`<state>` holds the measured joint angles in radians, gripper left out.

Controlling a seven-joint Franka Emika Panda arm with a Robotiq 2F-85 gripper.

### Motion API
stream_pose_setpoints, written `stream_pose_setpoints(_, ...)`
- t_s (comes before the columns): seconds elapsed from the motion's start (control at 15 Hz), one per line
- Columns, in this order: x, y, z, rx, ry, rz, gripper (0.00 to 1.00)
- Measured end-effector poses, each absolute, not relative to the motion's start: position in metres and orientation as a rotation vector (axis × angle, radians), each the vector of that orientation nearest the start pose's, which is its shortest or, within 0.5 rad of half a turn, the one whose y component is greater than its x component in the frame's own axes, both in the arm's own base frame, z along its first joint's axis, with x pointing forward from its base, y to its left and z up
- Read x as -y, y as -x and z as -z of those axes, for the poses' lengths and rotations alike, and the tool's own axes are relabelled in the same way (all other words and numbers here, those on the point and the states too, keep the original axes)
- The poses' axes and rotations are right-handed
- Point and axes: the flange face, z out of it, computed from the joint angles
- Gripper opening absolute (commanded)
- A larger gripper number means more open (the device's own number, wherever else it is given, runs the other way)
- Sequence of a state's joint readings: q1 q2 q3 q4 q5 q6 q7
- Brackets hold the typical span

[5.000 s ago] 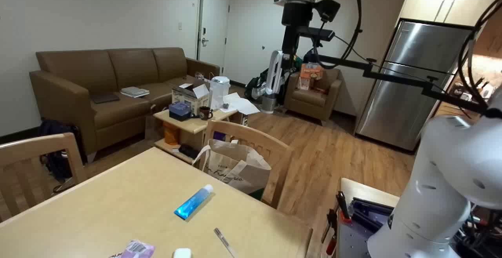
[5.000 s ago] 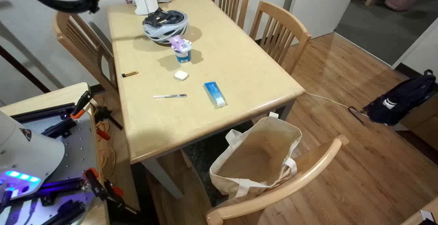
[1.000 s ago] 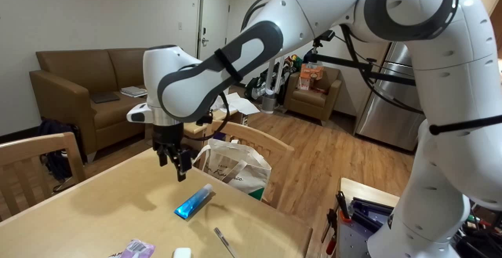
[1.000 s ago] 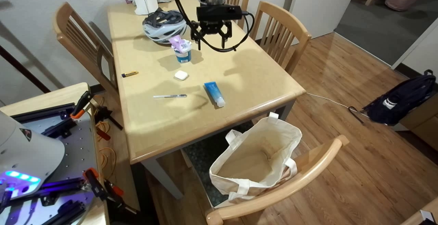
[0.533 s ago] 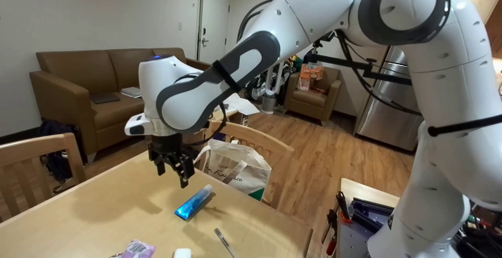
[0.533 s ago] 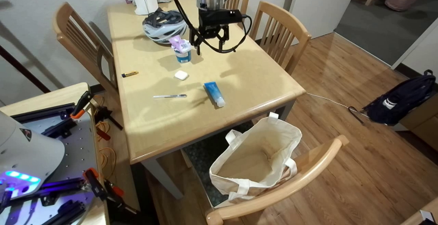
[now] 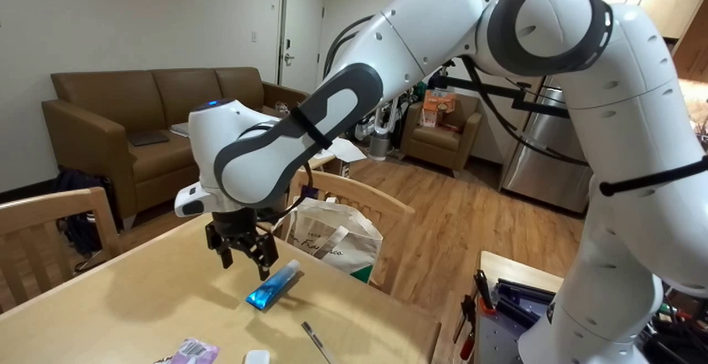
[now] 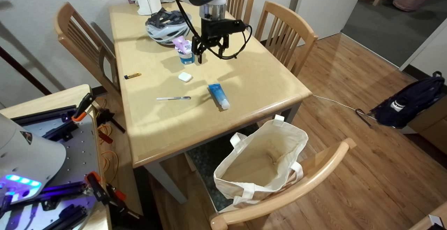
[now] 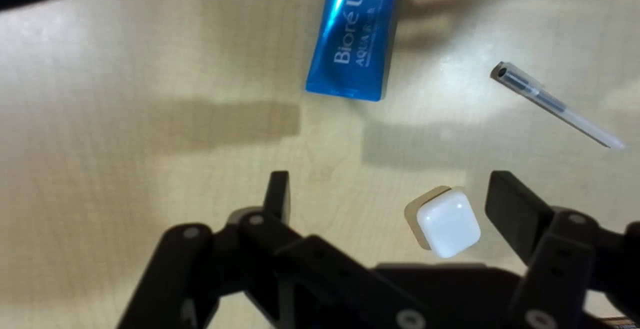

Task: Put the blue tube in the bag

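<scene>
The blue tube [image 7: 271,286] lies flat on the table with its pale cap toward the table edge by the bag. It shows in an exterior view [image 8: 219,95] and, with its cap end cut off, at the top of the wrist view [image 9: 352,39]. The bag [image 8: 276,139] is a whitish-tan tote standing open on a chair beside the table; an exterior view shows its printed side [image 7: 332,237]. My gripper [image 7: 245,270] points down above the table, near the tube but apart from it. In the wrist view the jaws [image 9: 389,184] are wide apart and hold nothing.
A white rounded case [image 9: 448,223] lies on the table below the jaws. A pen [image 8: 173,98] lies beside the tube. A blue tub with a purple wrapper [image 8: 187,51], a helmet [image 8: 167,27] and a yellow marker [image 8: 132,76] are on the table. A chair back [image 8: 290,195] stands behind the bag.
Over five seconds the arm has swung in over the table. In the last second my gripper has come lower and turned slightly. The tube and the bag have stayed in place.
</scene>
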<state>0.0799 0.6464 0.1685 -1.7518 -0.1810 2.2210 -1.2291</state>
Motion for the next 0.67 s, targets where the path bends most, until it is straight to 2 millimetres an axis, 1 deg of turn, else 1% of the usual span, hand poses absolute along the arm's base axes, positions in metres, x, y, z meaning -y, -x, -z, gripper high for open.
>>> stream_pose_setpoints(0.2,-0.143,-0.627,-0.185,-2.195,-2.294,0.365,1.00)
stream_pose_setpoints(0.33,-0.146,-0.629,-0.174,-2.164,-2.324,0.404,1.00)
stream_pose_setpoints(0.47,-0.146,-0.636,-0.166,-2.143,-2.335,0.404,1.00)
stream_pose_setpoints(0.67,-0.143,-0.644,-0.164,-2.130,-2.341,0.401,1.00)
